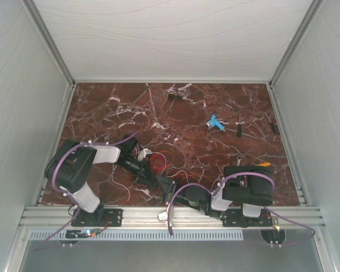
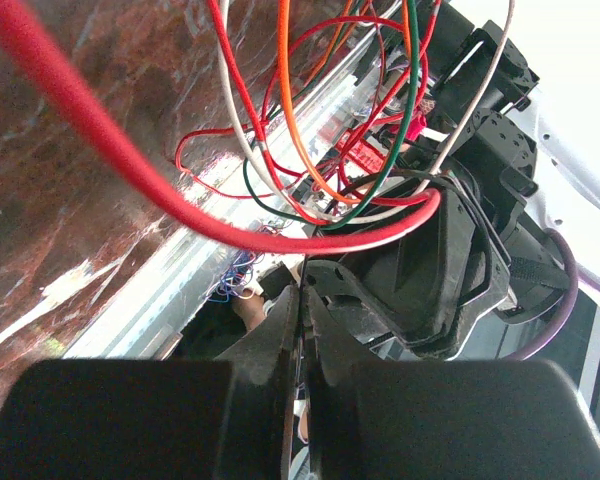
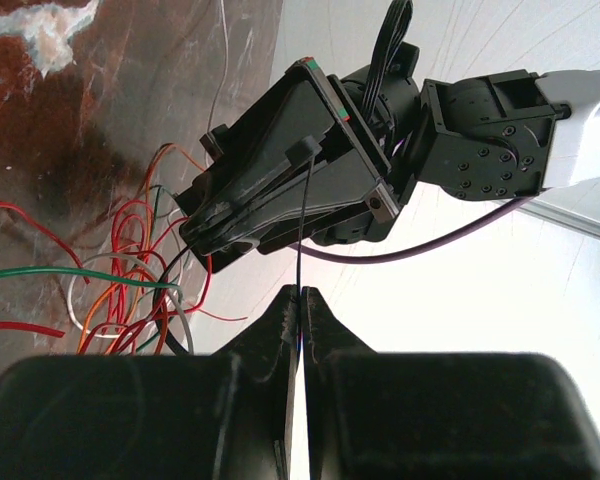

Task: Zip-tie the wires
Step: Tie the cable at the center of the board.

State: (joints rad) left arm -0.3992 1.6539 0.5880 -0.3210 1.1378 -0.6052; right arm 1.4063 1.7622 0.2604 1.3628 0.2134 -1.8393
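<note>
1. The left gripper [image 2: 300, 300] serves as the reference point here. Its jaws are pressed together. I cannot tell from its own wrist view whether anything lies between them.
2. The wires [image 2: 100, 125] are a loose tangle of red, white, orange and green strands. They fan out from just beyond the left gripper's fingertips and rest on the marble table [image 1: 102, 113]. One thick-looking red strand loops close across the left wrist camera. The left gripper probably sits at the tangle so the strands are gathered at one spot for the tie to close around.
3. The zip tie [image 3: 302, 230] runs as a thin black line alongside the left gripper. Its small blocky head seems to rest against that gripper's flank. Whether the strip already encircles the strands is hidden.
4. The right gripper [image 3: 300, 298] faces the left gripper from just beside it. Its jaws are clamped on the free end of the zip tie. The strip stands taut and straight between them, which suggests the hold is meant for pulling the tail while the left gripper braces the other end.
5. Judged from this, the cinching is under way and not finished, as the strands spread wide instead of forming a tight bundle.
6. A blue tool [image 1: 215, 122] lies well apart from the left gripper, toward the far side of the table, and plays no part.
</note>
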